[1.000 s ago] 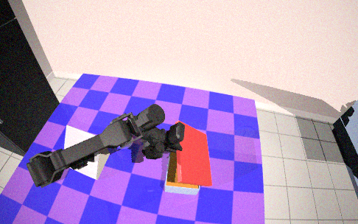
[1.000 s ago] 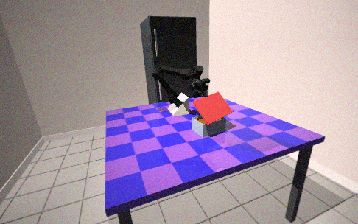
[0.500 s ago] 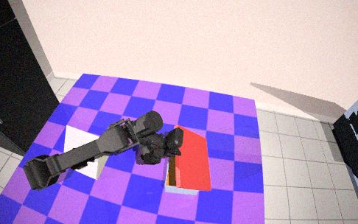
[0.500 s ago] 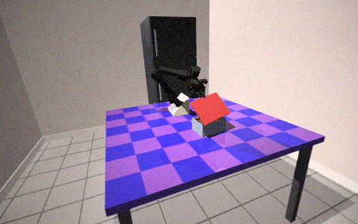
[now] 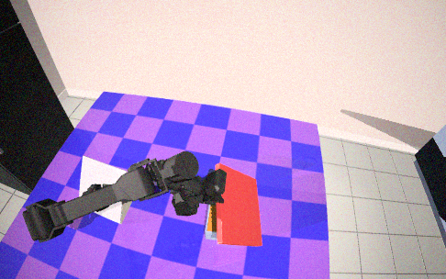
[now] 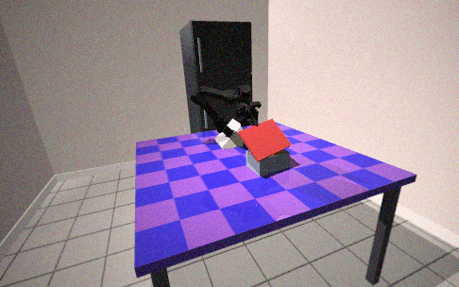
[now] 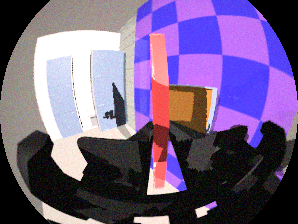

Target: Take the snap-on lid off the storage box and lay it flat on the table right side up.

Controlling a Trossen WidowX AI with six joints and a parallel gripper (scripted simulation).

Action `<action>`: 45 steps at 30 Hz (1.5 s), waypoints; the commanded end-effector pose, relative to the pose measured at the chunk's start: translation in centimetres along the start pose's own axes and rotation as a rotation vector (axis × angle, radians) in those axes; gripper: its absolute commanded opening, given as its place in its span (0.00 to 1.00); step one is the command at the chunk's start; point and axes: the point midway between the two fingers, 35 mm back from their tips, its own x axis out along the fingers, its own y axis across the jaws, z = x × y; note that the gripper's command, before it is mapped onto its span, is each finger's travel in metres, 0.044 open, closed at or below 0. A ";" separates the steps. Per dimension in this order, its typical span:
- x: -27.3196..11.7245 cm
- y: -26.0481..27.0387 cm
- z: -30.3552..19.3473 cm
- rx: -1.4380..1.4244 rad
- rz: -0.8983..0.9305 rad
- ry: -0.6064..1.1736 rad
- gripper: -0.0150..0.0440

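Observation:
The red lid (image 5: 240, 208) (image 6: 264, 140) (image 7: 160, 95) is steeply tilted over the storage box, its gripped edge high and its far edge low. My gripper (image 5: 219, 192) (image 6: 256, 125) (image 7: 160, 124) is shut on the lid's raised edge. The pale grey box (image 5: 211, 235) (image 6: 278, 164) (image 7: 214, 102) stands upright on the table, partly uncovered on the gripper's side, with its orange-brown inside showing. The lid hides much of the box in the top and exterior views. Whether the lid's low edge touches the box cannot be told.
The table (image 5: 177, 234) (image 6: 253, 214) has a blue and purple checkered top. A white angular object (image 5: 95, 176) (image 6: 233, 125) stands beneath the arm, on the side away from the box. A black fridge (image 6: 222, 57) stands beyond the table.

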 end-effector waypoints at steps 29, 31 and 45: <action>-0.6 -0.2 6.3 0.000 0.007 0.003 0.25; -0.6 -0.3 6.7 -0.001 0.007 0.003 0.25; -0.8 -0.4 9.5 -0.001 0.007 0.002 0.25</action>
